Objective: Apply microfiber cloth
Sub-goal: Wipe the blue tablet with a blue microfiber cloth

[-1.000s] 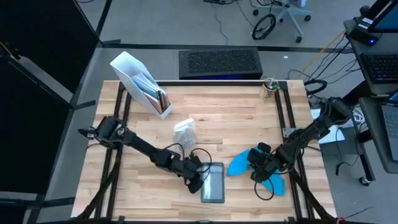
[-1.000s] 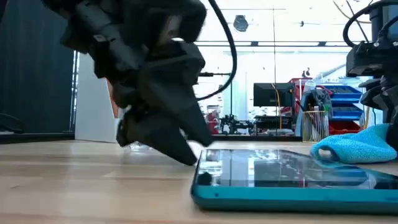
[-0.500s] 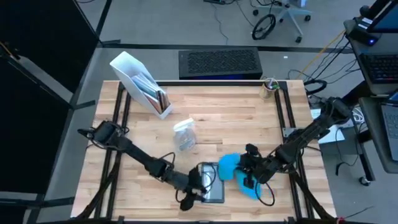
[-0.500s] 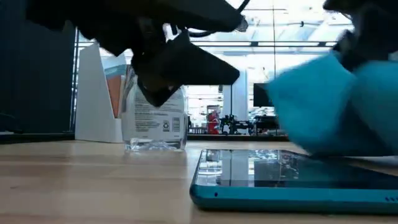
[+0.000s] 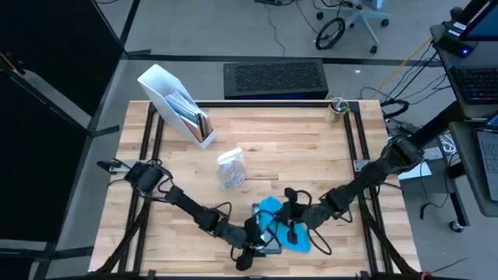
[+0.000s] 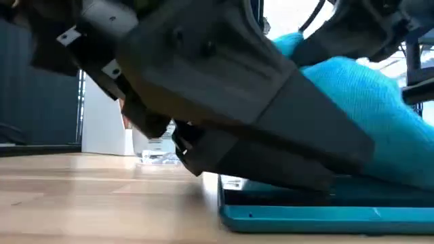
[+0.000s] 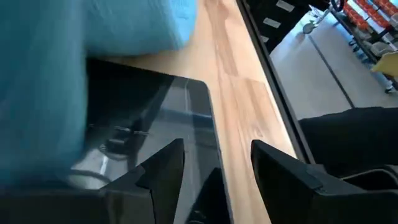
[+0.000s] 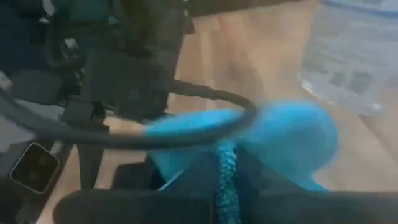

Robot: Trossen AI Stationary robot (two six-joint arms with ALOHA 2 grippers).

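Spray bottle [image 5: 230, 168] label unreadable. Right gripper [image 5: 289, 224] clamped on microfiber cloth [image 5: 282, 229], draped over tablet [image 6: 325, 210] (near table's [image 5: 311, 148] front edge). Left gripper [image 7: 214, 165] fingers apart, at tablet's edge.

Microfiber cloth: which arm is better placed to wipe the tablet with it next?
The right. Its pincer is shut on the microfiber cloth, which already lies over the tablet. The left pincer is open at the tablet's edge, holding no cloth, so it looks better suited to steadying.
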